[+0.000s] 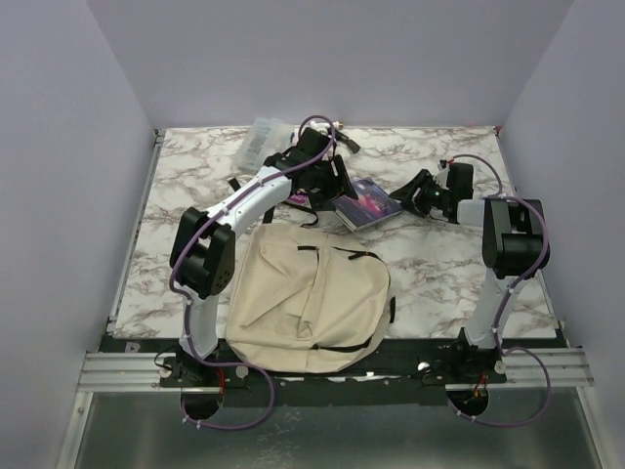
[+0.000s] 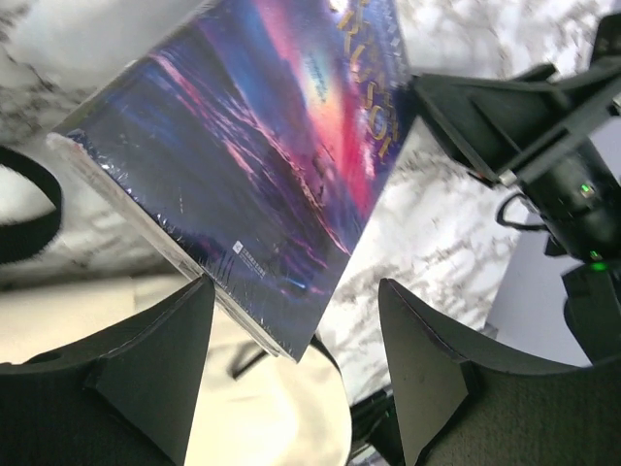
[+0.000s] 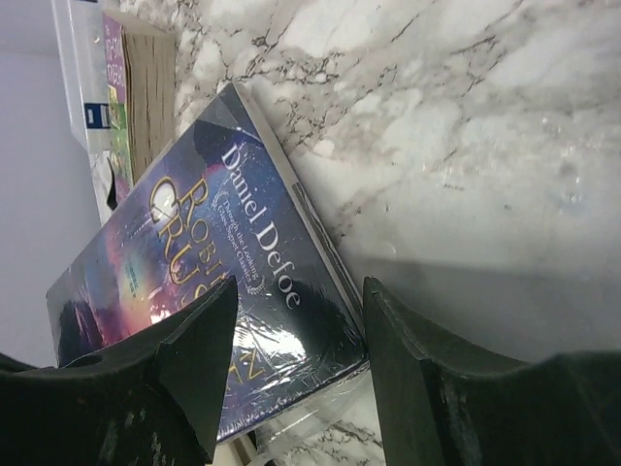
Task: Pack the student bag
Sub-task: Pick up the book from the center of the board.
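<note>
One student bag [image 1: 308, 293] is lying flat on the marble table [image 1: 439, 283], on the base side of both claws, and its beige fabric is showing just beneath the left claw [image 2: 294, 286]. Two claws are showing, each carrying two fingers. The left claw is standing spread. One corner of one shrink-wrapped purple book [image 1: 366, 203] is sitting between its fingers, with one finger sitting at the book's page edge and bare marble showing between the other finger and the cover. The right claw [image 3: 301, 286] is facing the left claw from the opposite side of this book and is straddling another corner of it. One finger is overlapping the cover and the other is lying just beside the top page edge; whether the pair is pinching cannot be told. A second book [image 3: 146, 97], making two in all, is lying partly beneath the left claw, just beside one clear plastic case [image 3: 73, 58]. One black strap [image 2: 29, 204] is curving beside the left claw
</note>
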